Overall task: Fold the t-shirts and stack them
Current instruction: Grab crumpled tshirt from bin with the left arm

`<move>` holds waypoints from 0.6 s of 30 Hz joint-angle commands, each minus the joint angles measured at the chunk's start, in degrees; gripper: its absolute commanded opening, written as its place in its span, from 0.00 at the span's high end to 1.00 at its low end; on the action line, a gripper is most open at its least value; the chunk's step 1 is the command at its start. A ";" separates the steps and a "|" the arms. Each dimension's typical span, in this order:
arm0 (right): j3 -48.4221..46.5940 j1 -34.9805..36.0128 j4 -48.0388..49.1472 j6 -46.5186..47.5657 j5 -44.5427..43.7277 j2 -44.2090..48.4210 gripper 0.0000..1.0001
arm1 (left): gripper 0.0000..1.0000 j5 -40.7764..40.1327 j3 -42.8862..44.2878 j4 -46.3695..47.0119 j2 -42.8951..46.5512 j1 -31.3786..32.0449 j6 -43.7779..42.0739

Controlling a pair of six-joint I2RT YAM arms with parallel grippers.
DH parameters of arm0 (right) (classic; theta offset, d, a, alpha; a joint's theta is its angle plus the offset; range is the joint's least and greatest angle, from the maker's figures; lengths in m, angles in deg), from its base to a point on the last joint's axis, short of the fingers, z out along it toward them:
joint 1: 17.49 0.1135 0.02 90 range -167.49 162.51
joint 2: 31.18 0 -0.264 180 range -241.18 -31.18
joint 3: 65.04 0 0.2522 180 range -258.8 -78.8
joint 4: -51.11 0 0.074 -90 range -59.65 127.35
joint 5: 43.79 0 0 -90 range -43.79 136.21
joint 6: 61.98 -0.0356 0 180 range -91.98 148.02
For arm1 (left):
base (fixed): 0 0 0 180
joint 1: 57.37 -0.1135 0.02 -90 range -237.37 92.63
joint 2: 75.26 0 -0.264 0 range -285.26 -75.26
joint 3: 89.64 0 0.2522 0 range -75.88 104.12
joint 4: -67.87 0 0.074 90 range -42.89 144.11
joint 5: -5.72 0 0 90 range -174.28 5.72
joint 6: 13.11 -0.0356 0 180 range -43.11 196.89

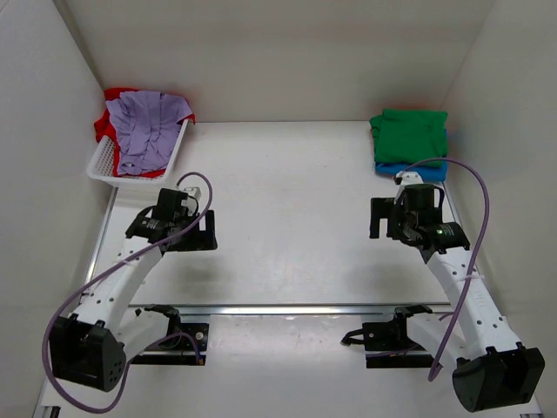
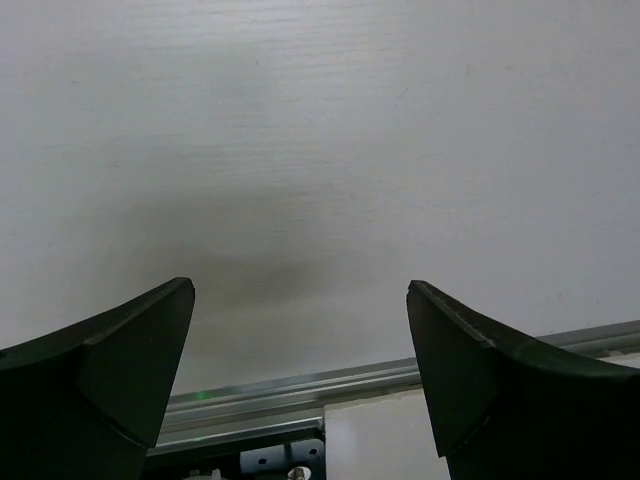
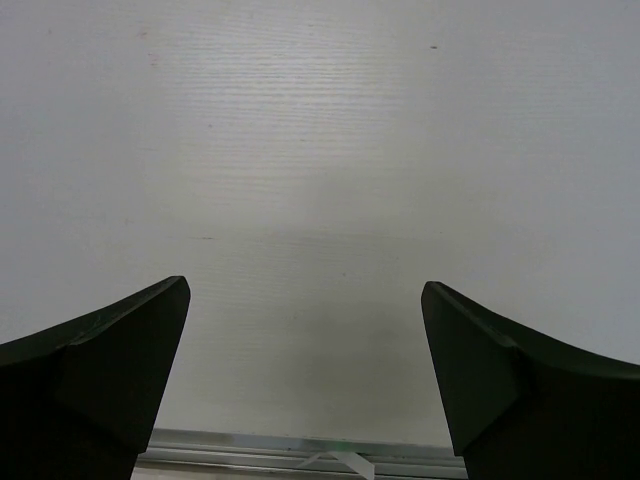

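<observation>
A crumpled lavender t-shirt [image 1: 148, 129] lies on top of a red t-shirt [image 1: 113, 96] in the white basket [image 1: 104, 164] at the far left. A folded green t-shirt [image 1: 409, 135] sits on a folded bright blue t-shirt [image 1: 409, 169] at the far right. My left gripper [image 1: 178, 235] hovers over the bare table, open and empty; its dark fingers [image 2: 120, 360] stand wide apart in the left wrist view. My right gripper [image 1: 393, 219] is just in front of the folded stack, open and empty; its fingers [image 3: 110, 350] show only bare table between them.
White walls enclose the table on the left, back and right. A metal rail [image 1: 287, 308] runs across the near edge in front of both arm bases. Purple cables [image 1: 474, 187] loop off each arm.
</observation>
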 commanded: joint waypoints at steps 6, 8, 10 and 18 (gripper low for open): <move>-2.24 -0.56 0.52 -1.88 6.40 1.54 0.01 | 0.06 8.80 -8.15 7.65 12.38 -0.72 4.10; -2.67 -0.29 1.40 -2.67 7.81 1.28 0.01 | 0.16 13.30 -4.33 6.61 7.07 -4.51 2.27; -3.65 0.32 1.49 -2.76 8.43 0.66 0.01 | 0.72 8.27 4.95 3.56 -0.30 -5.06 -0.02; -2.79 1.46 8.58 -6.97 14.83 -3.12 0.00 | 0.21 -11.96 67.29 2.08 -42.52 -12.86 -4.33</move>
